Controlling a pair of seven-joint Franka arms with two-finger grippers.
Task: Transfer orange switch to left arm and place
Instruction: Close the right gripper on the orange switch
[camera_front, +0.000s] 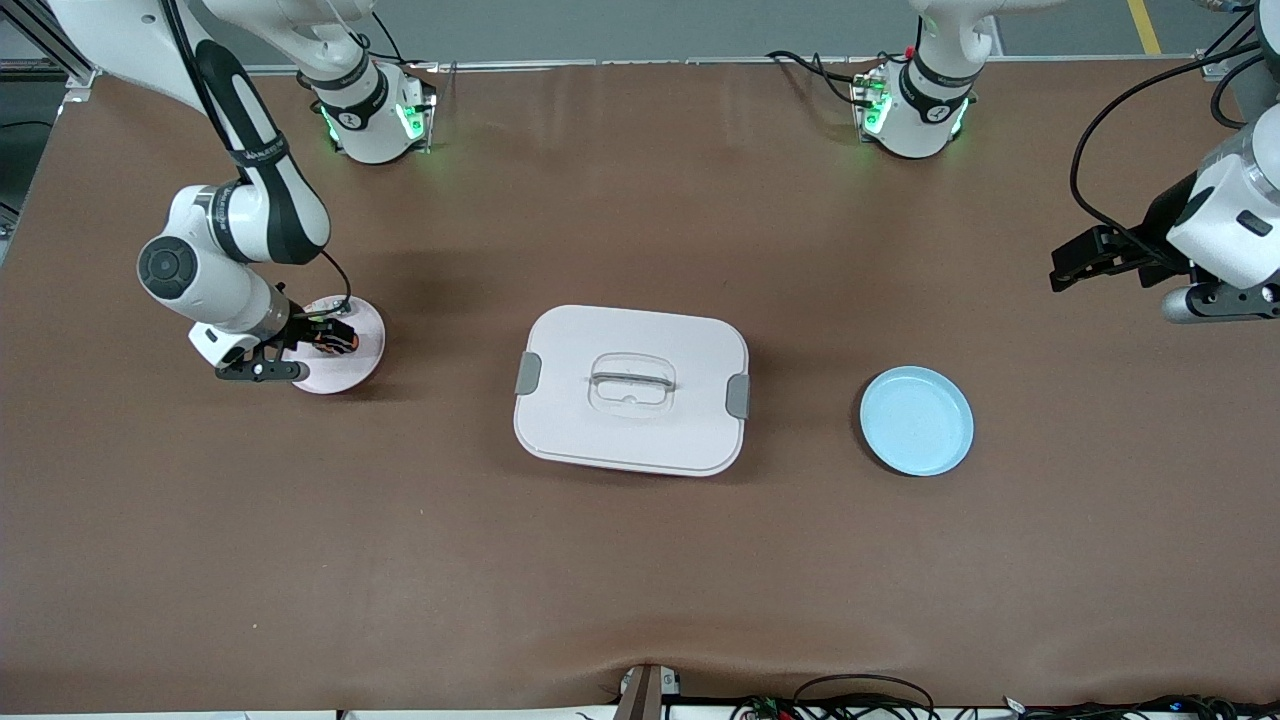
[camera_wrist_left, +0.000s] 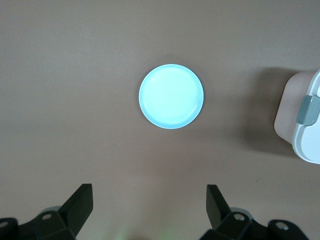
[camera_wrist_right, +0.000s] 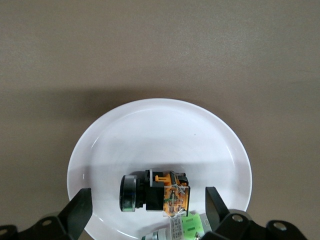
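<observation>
The orange switch (camera_wrist_right: 155, 192) lies on its side on the pink plate (camera_wrist_right: 150, 130), black body with an orange end. It also shows in the front view (camera_front: 338, 342) on that plate (camera_front: 365, 330). My right gripper (camera_wrist_right: 147, 207) is open and low over the plate, one finger on each side of the switch and not touching it; in the front view it (camera_front: 330, 338) hangs over the plate. My left gripper (camera_front: 1075, 268) is open and empty, held in the air over bare table at the left arm's end; its wrist view (camera_wrist_left: 148, 200) shows nothing between the fingers. The white box (camera_front: 632, 390) stands mid-table.
A blue plate (camera_front: 917, 420) lies empty between the box and the left arm's end; it shows in the left wrist view (camera_wrist_left: 171, 96) with a corner of the box (camera_wrist_left: 302, 117). A small green-and-silver part (camera_wrist_right: 186, 227) lies on the pink plate beside the switch.
</observation>
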